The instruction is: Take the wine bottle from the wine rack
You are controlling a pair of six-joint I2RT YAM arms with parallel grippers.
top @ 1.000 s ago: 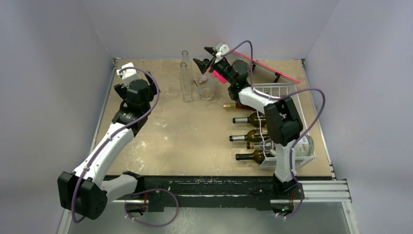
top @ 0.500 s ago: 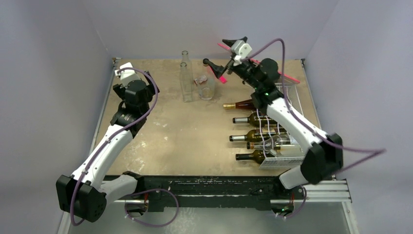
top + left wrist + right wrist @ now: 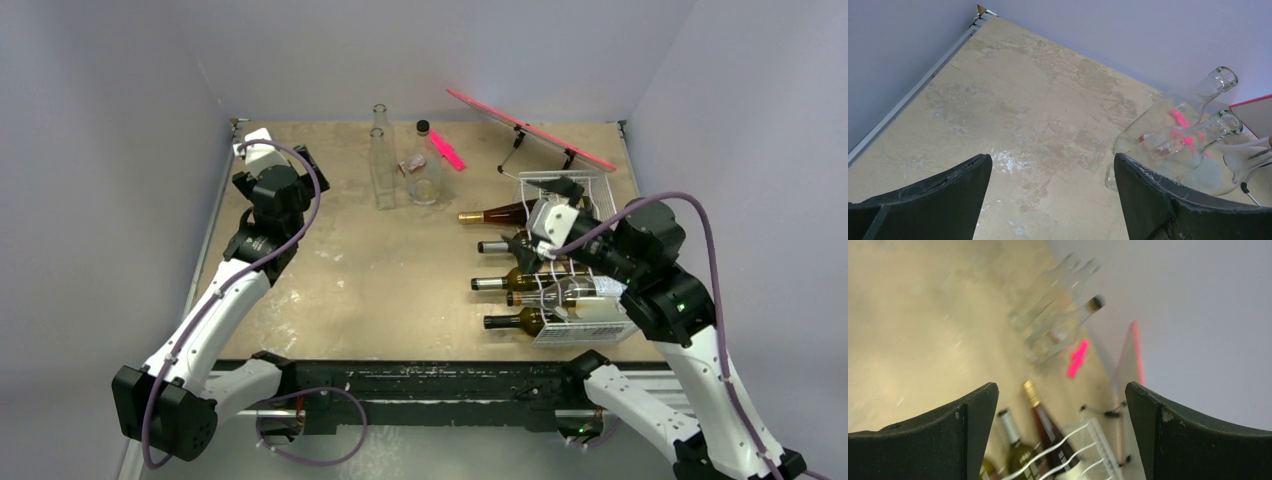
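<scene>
The white wire wine rack [image 3: 598, 186] stands at the table's right side. Several wine bottles lie in it with their necks pointing left. The farthest is a dark red bottle with a gold cap [image 3: 492, 214], and green ones [image 3: 497, 283] lie nearer. My right gripper [image 3: 535, 232] is open and empty above the rack's left side, over the bottles. Its wrist view is blurred and shows the jaws [image 3: 1062, 387] wide apart over the red bottle [image 3: 1045, 422] and the rack wires [image 3: 1068, 445]. My left gripper [image 3: 268, 160] is open and empty at the far left [image 3: 1053, 160].
Clear empty glass bottles [image 3: 382, 170] and a clear capped bottle [image 3: 427, 165] stand at the back centre; they also show in the left wrist view [image 3: 1173, 130]. A pink flat board on a stand [image 3: 530, 130] leans behind the rack. A pink strip [image 3: 448, 152] lies by the clear bottles.
My right arm has swung from the back centre by the clear bottles, toward the front and right, to above the rack. It uncovered the capped clear bottle. The left arm has barely moved.
</scene>
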